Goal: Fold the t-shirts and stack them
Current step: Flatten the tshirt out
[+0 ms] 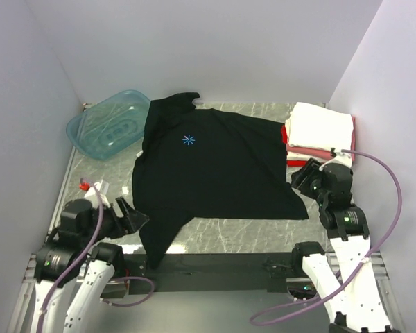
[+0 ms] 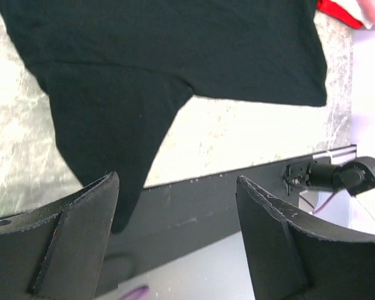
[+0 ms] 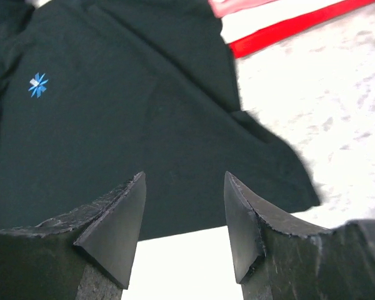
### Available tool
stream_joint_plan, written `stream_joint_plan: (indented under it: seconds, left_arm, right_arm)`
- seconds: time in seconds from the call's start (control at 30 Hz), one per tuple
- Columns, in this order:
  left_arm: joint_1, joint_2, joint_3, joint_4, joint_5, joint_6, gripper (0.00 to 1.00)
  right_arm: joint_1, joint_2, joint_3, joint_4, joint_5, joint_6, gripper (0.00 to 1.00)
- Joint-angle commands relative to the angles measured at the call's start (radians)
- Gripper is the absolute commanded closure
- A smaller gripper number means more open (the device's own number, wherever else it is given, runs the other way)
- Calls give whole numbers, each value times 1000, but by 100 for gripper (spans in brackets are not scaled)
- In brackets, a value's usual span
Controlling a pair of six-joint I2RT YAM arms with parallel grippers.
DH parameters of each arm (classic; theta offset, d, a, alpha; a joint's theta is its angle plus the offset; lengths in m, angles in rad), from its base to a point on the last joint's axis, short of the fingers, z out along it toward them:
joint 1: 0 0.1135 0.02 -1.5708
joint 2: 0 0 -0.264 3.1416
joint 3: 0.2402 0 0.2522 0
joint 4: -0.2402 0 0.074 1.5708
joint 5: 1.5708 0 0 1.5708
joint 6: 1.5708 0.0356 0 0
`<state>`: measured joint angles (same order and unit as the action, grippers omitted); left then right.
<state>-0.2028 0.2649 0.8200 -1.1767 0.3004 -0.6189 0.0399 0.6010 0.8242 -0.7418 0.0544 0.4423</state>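
**Left hand** (image 2: 177, 181): fingers apart, nothing between them. It sits at the near left corner of the black t-shirt (image 1: 222, 166), just beside the sleeve (image 1: 159, 239) that trails over the near edge of the counter (image 1: 249, 232).

**Right hand** (image 3: 184, 178): fingers apart, empty, just beside the shirt's near right corner.

**Work item:** the black t-shirt lies spread across the middle of the counter, blue chest mark (image 1: 188, 140) facing up. Its far left edge reaches a teal tub (image 1: 107, 125). The folded stack (image 1: 320, 132), white over pink and red, rests at the far right, just beside the shirt.

**Step in hand (judged):** spreading appears complete and the first fold is not yet begun.

**Next move (judged):** each hand must close on a shirt edge. The trailing sleeve should be brought onto the counter, or it will likely skew the fold.
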Motion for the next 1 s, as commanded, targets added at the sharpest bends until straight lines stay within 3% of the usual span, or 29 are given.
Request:
stream_joint_plan:
  seconds: [0.0, 0.07, 0.13, 0.27, 0.43, 0.57, 0.83, 0.97]
  left_arm:
    - [-1, 59, -67, 138, 3, -18, 20]
    - [-1, 91, -120, 231, 5, -34, 21]
    - [-1, 137, -148, 291, 5, -48, 21]
    - [26, 210, -206, 429, 28, -76, 21]
    - [79, 191, -209, 468, 3, -155, 21]
    - [77, 143, -242, 545, -40, -238, 21]
    - [54, 270, -298, 706, -170, -268, 22]
    - [-51, 404, -309, 808, -283, -268, 21]
  right_arm:
    - [72, 43, -10, 68, -12, 21, 40]
    - [147, 71, -34, 93, 33, 57, 40]
    - [309, 121, -49, 132, 122, 94, 40]
    - [536, 245, -106, 255, 140, 170, 42]
    - [837, 538, -42, 338, 228, 246, 44]
    - [987, 771, 58, 381, 233, 259, 46]
    - [1127, 1036, 229, 449, 188, 257, 46]
    - [1146, 1109, 286, 415, 194, 265, 46]
